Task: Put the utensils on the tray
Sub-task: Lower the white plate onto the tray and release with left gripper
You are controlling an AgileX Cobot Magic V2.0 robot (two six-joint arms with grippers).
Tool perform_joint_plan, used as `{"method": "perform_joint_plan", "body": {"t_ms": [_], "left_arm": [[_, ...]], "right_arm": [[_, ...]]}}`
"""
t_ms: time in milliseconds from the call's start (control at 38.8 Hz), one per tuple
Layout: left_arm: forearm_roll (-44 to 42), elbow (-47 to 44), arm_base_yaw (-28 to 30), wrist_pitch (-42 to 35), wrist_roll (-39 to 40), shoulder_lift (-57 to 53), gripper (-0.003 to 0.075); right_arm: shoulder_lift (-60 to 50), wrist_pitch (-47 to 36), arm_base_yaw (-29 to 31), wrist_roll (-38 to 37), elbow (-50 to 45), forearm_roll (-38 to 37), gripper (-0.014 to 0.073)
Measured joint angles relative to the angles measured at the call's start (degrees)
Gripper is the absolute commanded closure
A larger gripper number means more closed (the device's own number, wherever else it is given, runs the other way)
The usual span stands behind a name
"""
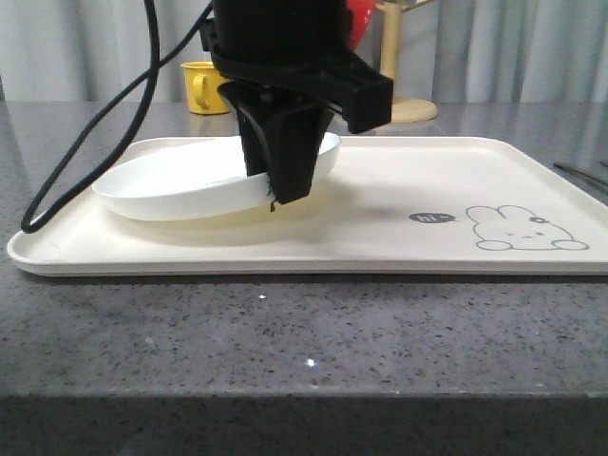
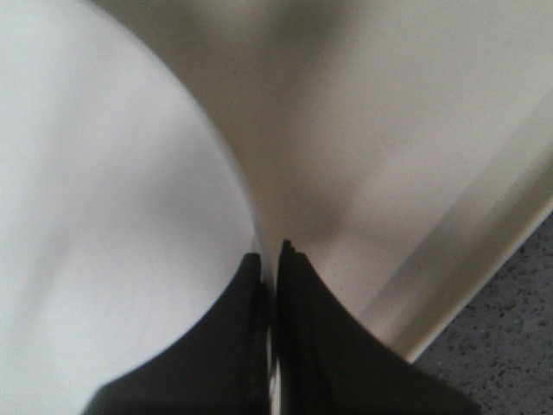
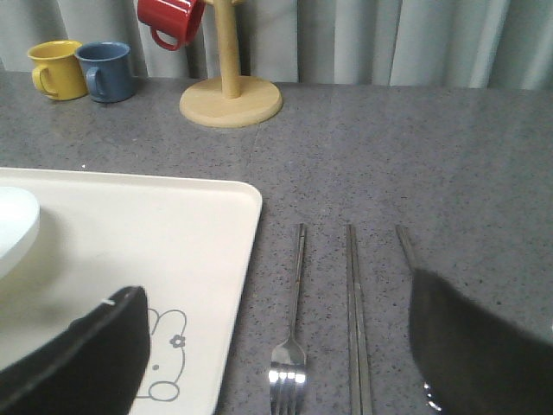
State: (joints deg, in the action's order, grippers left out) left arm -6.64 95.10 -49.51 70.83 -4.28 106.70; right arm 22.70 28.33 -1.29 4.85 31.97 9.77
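My left gripper [image 1: 285, 195] is shut on the right rim of the round white plate [image 1: 180, 185], holding it tilted over the left half of the cream tray [image 1: 399, 190], the gripped side raised. In the left wrist view the black fingers [image 2: 302, 328] pinch the plate's [image 2: 104, 216] edge above the tray [image 2: 389, 156]. My right gripper [image 3: 276, 298] hangs open above the grey table to the right of the tray [image 3: 173, 225]. Below it lie the fork [image 3: 292, 346], the chopsticks [image 3: 356, 328] and the spoon's handle [image 3: 404, 242], side by side; its bowl is hidden by a finger.
A yellow mug [image 3: 56, 69] and a blue mug [image 3: 108, 71] stand at the back left. A wooden mug stand [image 3: 231, 95] carries a red mug [image 3: 168, 19]. A black cable [image 1: 85, 142] loops down beside the tray's left end.
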Motion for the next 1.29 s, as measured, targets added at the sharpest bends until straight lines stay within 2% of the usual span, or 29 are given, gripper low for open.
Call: {"method": "perform_joint_plan", "body": {"t_ms": [155,232,310,464,516,593,696,774,851,980,1006,1161,1290], "left_arm": [[0.25,0.04,0.00,-0.12,0.00,0.90,0.0734],[0.74,0.04,0.00,-0.12,0.00,0.99,0.0704],[1.29,0.04,0.00,-0.12,0.00,0.99,0.0629],[3.08,0.04,0.00,-0.12,0.00,1.12,0.0409],[3.25,0.04,0.00,-0.12,0.00,1.16,0.0362],[3.36,0.39,0.00,-0.12,0.00,1.26,0.0344],[3.36,1.31,0.00,-0.12,0.00,1.13,0.0347],[3.36,1.86,0.00,-0.12,0.00,-0.18,0.0385],[3.36,1.98,0.10,-0.12,0.00,-2.36,0.0479],[3.70,1.30,1.66,-0.12,0.00,-6.69,0.0718],[3.70,0.91,2.44,-0.12,0.00,-7.77,0.0738],[3.80,-3.68,8.54,0.09,0.46,-13.39,0.0738],[3.80,-9.76,14.39,-2.71,1.79,-19.96,0.0738]], "right_arm": [[0.00,0.00,0.00,0.00,0.00,0.00,-0.0038],[0.00,0.00,0.00,0.00,0.00,0.00,-0.0038],[0.00,0.00,0.00,0.00,0.00,0.00,-0.0038],[0.00,0.00,0.00,0.00,0.00,0.00,-0.0038],[0.00,0.00,0.00,0.00,0.00,0.00,-0.0038],[0.00,0.00,0.00,0.00,0.00,0.00,-0.0038],[0.00,0.00,0.00,0.00,0.00,0.00,-0.0038],[0.00,0.00,0.00,0.00,0.00,0.00,-0.0038],[0.00,0.00,0.00,0.00,0.00,0.00,-0.0038],[0.00,0.00,0.00,0.00,0.00,0.00,-0.0038],[0.00,0.00,0.00,0.00,0.00,0.00,-0.0038],[0.00,0.00,0.00,0.00,0.00,0.00,-0.0038],[0.00,0.00,0.00,0.00,0.00,0.00,-0.0038]]}}
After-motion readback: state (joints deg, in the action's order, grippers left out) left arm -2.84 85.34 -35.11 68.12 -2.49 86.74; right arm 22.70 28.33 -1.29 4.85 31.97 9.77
